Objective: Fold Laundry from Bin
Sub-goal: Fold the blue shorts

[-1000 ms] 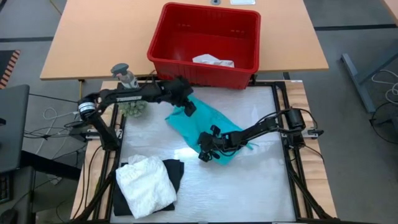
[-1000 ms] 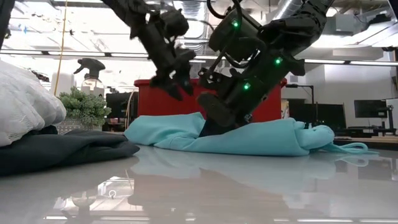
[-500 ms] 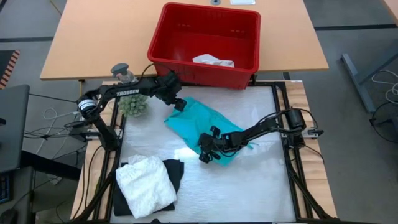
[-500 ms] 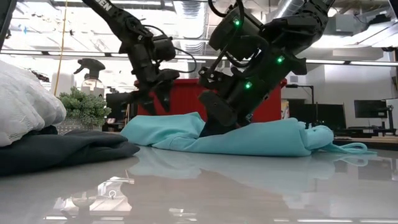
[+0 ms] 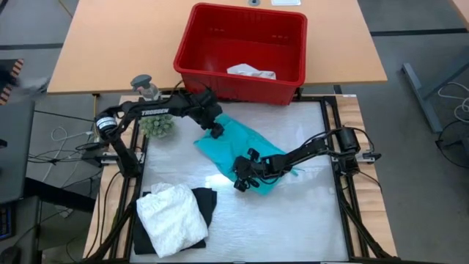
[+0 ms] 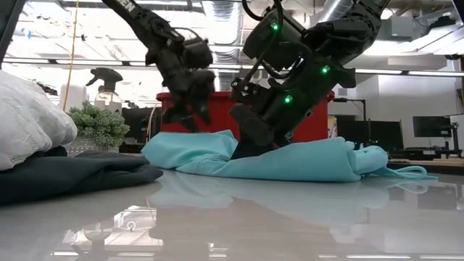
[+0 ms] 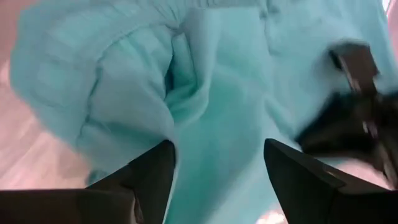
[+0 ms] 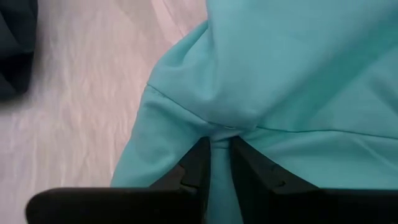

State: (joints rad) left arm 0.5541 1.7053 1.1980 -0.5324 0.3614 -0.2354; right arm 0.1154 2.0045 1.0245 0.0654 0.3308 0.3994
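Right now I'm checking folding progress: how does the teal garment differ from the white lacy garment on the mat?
The teal cloth garment lies loose mid-mat, pinched by the right gripper; the white lacy garment sits bundled at the mat's near-left corner, untouched. The teal lies on the mat; the white rests on black cloth. Both are outside the bin.

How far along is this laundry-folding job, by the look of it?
Done: a folded white lacy garment lies on a folded black garment at the table's near left corner. In hand: the teal cloth garment lies crumpled mid-table; the right gripper pinches its near edge, and the left gripper hovers open over its far end. Left: one white piece sits in the red plastic bin.
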